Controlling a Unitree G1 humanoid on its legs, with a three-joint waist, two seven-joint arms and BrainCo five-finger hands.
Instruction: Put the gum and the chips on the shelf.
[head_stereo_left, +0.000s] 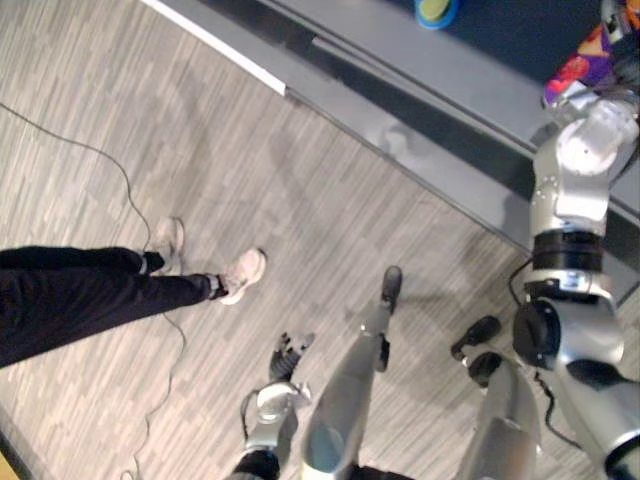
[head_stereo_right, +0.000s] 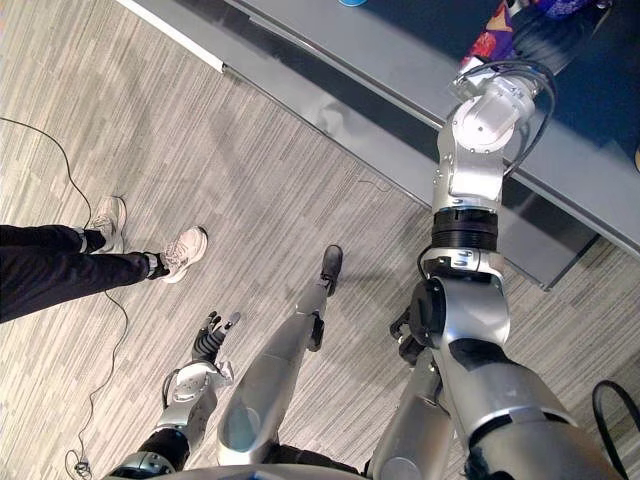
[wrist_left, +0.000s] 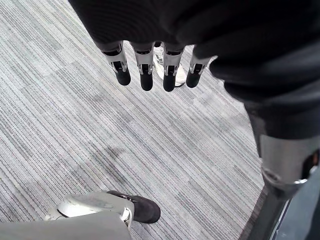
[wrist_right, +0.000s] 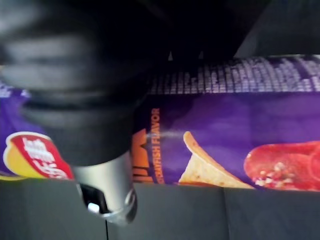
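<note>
My right robot hand (wrist_right: 102, 185) is at the purple chips canister (wrist_right: 225, 145), which is at the grey shelf (wrist_right: 200, 210); I cannot tell its grip. My left robot hand (wrist_left: 146, 65) hangs slack and wide above the floor (wrist_left: 100, 130).

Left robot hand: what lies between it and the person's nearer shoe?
Bare carpet, from the left robot hand to the shoe, in the left eye view.

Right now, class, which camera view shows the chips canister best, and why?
The right wrist view: the purple chips canister sits close up at the grey shelf, its printed chip plain. Both eye views catch a small colourful corner of it at the upper right. The left wrist view faces the carpet.
</note>
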